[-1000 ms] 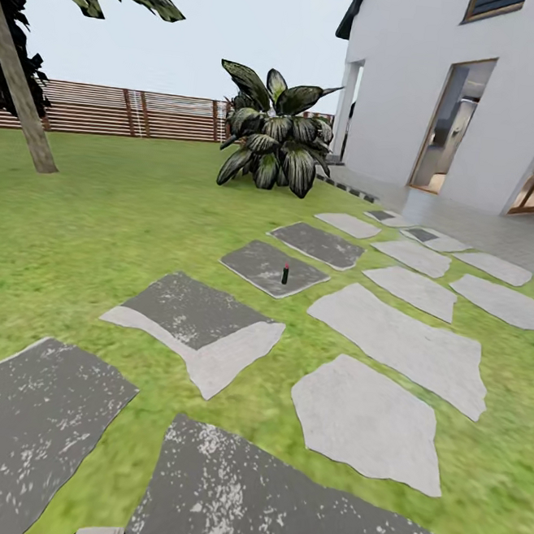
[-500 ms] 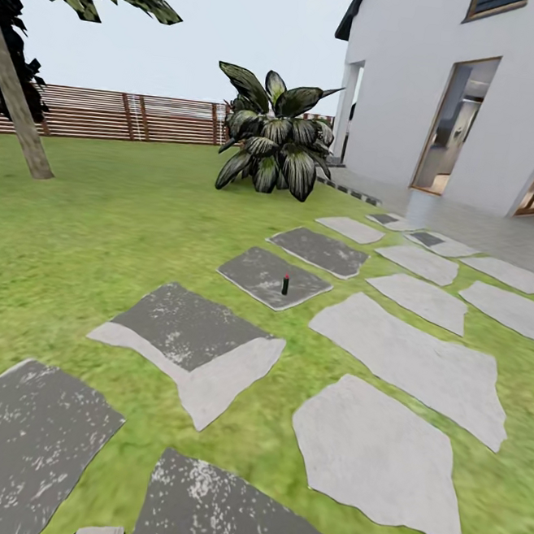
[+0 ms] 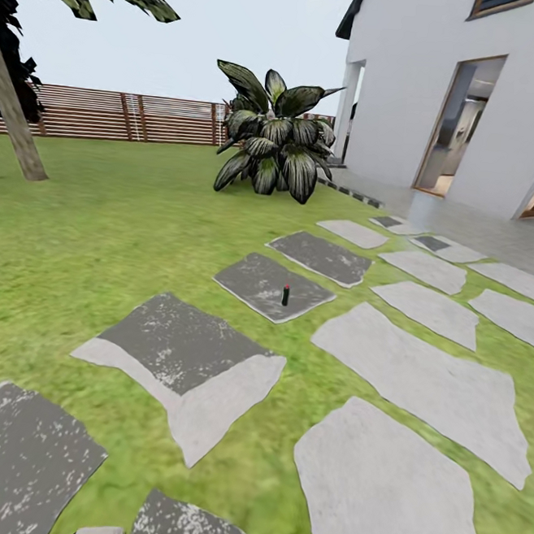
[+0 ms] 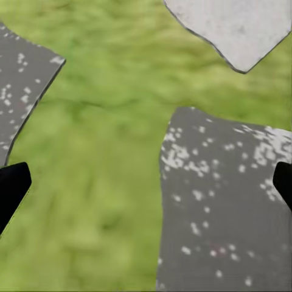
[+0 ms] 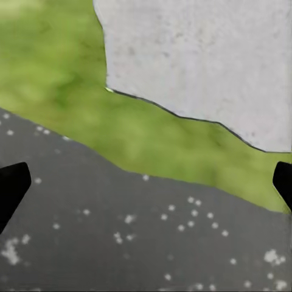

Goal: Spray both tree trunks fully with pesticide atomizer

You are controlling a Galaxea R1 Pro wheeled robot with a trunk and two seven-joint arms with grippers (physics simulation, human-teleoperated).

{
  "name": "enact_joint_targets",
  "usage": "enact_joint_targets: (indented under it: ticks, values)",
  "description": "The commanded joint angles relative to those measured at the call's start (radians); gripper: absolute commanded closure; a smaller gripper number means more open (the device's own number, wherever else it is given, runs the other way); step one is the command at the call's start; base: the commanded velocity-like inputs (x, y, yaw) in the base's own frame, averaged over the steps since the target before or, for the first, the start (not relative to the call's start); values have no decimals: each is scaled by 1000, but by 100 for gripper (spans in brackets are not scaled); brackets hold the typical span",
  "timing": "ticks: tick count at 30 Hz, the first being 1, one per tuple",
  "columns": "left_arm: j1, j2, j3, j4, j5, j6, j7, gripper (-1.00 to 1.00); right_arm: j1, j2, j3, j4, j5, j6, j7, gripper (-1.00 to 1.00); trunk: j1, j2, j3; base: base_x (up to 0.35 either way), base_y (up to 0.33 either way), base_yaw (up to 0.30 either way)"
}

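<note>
You have rolled a bit closer over the last second: the whole picture has slid, and the flat grey stone slabs on the green grass floor now sit lower and look bigger, so it is the camera that moved, not the things. That is good for the job, because the small dark bottle with the red round top, the pesticide atomizer, is nearer, but you are not yet close enough to grab it. It stands upright on the dark grey square slab, a little right of that slab's middle. The leaning grey tree trunk is far off to the left of that slab, by the brown slat fence. Your left gripper and right gripper both hang wide apart over slabs and grass, holding nothing. You can read no words or labels anywhere.
</note>
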Motion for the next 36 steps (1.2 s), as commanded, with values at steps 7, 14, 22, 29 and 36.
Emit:
enact_joint_targets:
  ticks: [7,14,22,29,36]
  values:
    - [-1,0,2,1,1,-3,0,-100,0,-1,2,1,2,-3,0,-100,0,0,-1,339,0,0]
    - [0,0,2,1,1,-3,0,-100,0,-1,2,1,2,-3,0,-100,0,0,-1,339,0,0]
    - [0,0,1,1,1,-3,0,-100,0,-1,2,1,2,-3,0,-100,0,0,-1,339,0,0]
    - [-1,0,0,1,1,-3,0,-100,0,-1,2,1,2,-3,0,-100,0,0,-1,339,-39,0]
    - [0,0,0,1,1,-3,0,-100,0,-1,2,2,2,-4,0,-100,0,0,-1,322,-109,0]
